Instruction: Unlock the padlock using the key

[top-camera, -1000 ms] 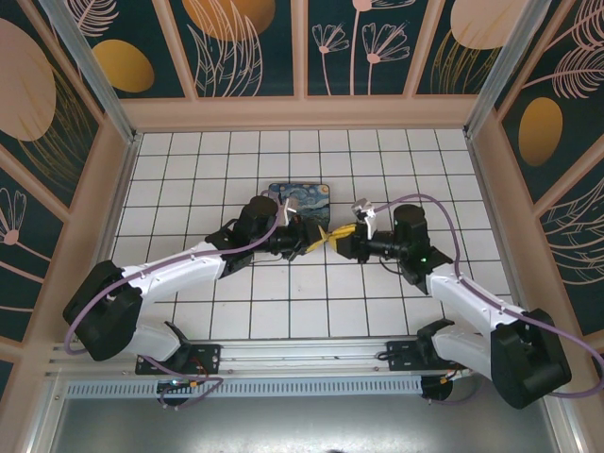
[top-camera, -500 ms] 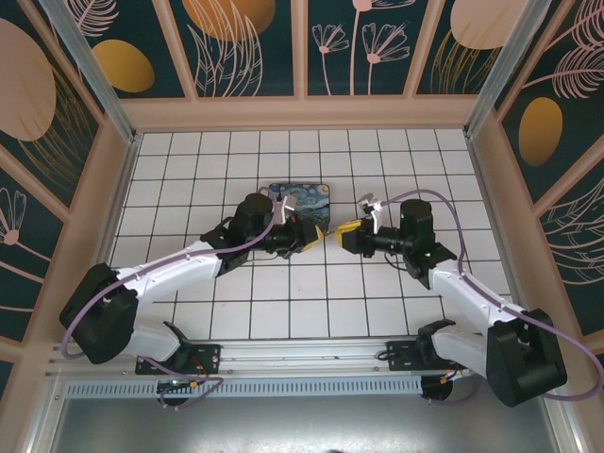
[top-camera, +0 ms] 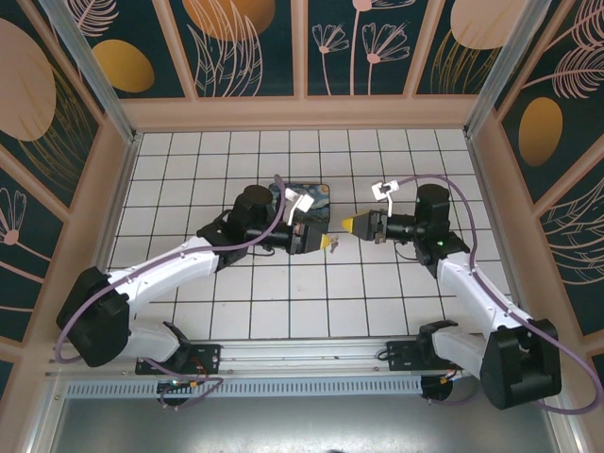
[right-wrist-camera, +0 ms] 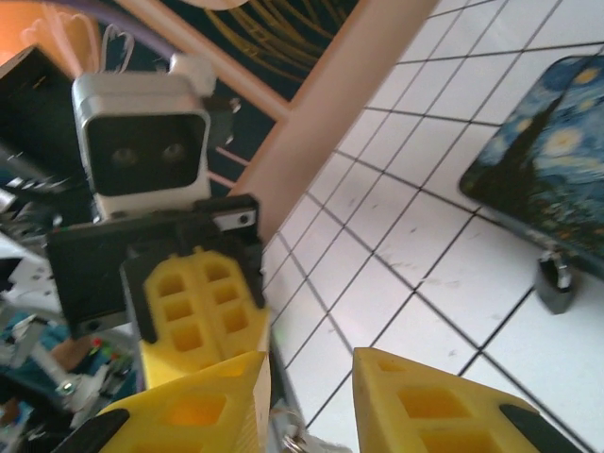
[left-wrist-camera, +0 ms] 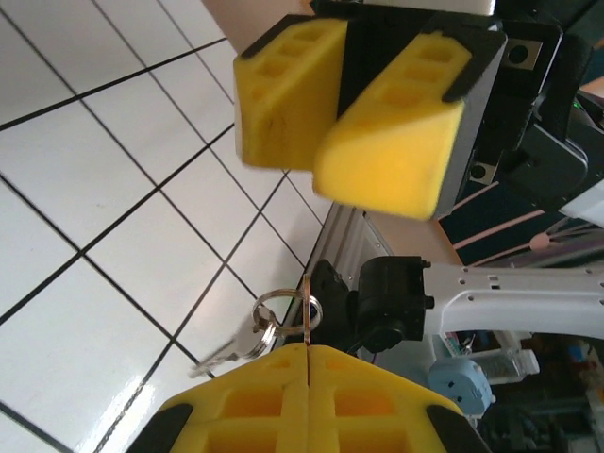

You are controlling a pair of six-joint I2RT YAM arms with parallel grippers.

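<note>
The white tiled table (top-camera: 189,170) spreads from the near rail to the far patterned walls. The left arm (top-camera: 170,269) reaches from the near left corner toward the middle, and the right arm (top-camera: 467,283) reaches in from the near right, so the two wrists face each other over the centre tiles. The blue-and-yellow swirl-painted box (top-camera: 318,200) lies flat just far of the meeting point, with the left wrist partly over its left and near side. The left gripper (top-camera: 327,244) hangs at the box's near right corner, its yellow pads pressed tight together. The right gripper (top-camera: 348,225) sits just to its right and slightly farther, apart from it, with its yellow pads spread a little and bare tile showing through the gap. The key (left-wrist-camera: 247,342) is a small grey bunch on a ring; one thin blade is pinched between the left pads and the rest dangles beside them. The padlock (right-wrist-camera: 555,285), dark with a silvery shackle, stands on the tile just beside the box's edge, away from both grippers.
</note>
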